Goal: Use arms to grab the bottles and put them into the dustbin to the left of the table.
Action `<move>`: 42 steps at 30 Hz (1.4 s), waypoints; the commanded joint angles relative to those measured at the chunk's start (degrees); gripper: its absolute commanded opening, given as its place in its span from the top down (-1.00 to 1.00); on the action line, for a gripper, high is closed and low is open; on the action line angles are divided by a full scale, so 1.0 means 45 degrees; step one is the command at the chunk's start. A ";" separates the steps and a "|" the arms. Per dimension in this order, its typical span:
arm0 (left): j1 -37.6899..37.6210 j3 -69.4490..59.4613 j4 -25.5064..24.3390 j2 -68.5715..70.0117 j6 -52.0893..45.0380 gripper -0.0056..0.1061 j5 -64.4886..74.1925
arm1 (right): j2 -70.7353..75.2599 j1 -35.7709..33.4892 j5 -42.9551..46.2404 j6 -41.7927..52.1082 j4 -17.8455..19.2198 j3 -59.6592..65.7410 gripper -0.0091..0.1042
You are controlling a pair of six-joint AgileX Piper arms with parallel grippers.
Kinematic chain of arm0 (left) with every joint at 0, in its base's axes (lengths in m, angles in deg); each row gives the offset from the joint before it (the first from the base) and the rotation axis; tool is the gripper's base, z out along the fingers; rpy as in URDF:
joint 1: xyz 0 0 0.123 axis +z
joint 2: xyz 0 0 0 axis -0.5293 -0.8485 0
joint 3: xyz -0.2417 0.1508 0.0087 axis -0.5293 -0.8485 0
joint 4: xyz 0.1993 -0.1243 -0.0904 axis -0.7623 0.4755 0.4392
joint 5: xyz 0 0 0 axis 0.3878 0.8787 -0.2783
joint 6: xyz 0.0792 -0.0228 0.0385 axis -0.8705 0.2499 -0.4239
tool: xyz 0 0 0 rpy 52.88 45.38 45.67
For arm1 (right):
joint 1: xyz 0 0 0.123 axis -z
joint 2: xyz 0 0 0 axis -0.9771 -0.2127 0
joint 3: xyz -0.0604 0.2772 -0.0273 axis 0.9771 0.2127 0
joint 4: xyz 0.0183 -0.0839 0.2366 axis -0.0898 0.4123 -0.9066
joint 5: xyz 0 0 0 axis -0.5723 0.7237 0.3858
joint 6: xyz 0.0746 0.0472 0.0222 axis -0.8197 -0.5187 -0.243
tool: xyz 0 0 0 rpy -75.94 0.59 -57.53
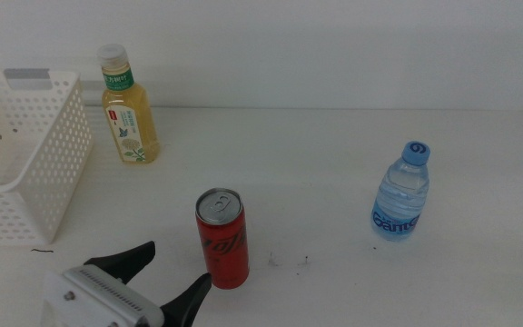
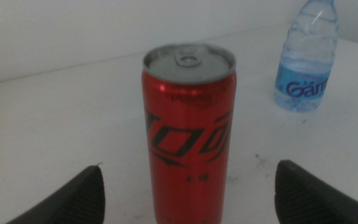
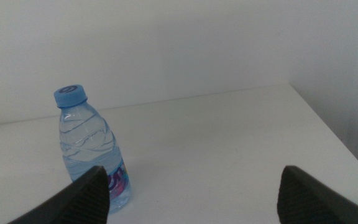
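White tabletop [image 1: 334, 154]: nothing binned. Left gripper [image 1: 172, 275], jaws spread, beside upright slim red can [image 1: 222, 238]; right gripper [image 3: 188, 190] spread too.

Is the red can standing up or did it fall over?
Standing up: the red can rests on its base, silver top facing upward, on the table.

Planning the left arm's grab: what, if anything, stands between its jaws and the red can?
Nothing visible. The left gripper, jaws open, faces the can across bare table. The right gripper waits by the water bottle.
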 commanded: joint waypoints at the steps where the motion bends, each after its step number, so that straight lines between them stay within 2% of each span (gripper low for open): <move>1: -0.0108 -0.0032 -0.0003 -0.0729 0.0042 -0.78 -0.0942 | 0.0067 0.0062 0.0136 0.0078 0.0040 0.0051 -0.78; 24: -0.0081 0.0028 -0.0333 -0.2454 0.0440 -0.78 -0.0942 | 0.0067 0.0062 0.0136 0.0078 0.0040 0.0051 -0.78; 31: 0.0654 0.1281 -0.1483 -0.4082 0.1093 -0.78 -0.0942 | 0.0067 0.0062 0.0136 0.0078 0.0040 0.0051 -0.78; 42: 0.0654 0.2575 -0.0769 -0.4691 0.1089 -0.78 -0.0942 | 0.0067 0.0062 0.0136 0.0078 0.0040 0.0051 -0.78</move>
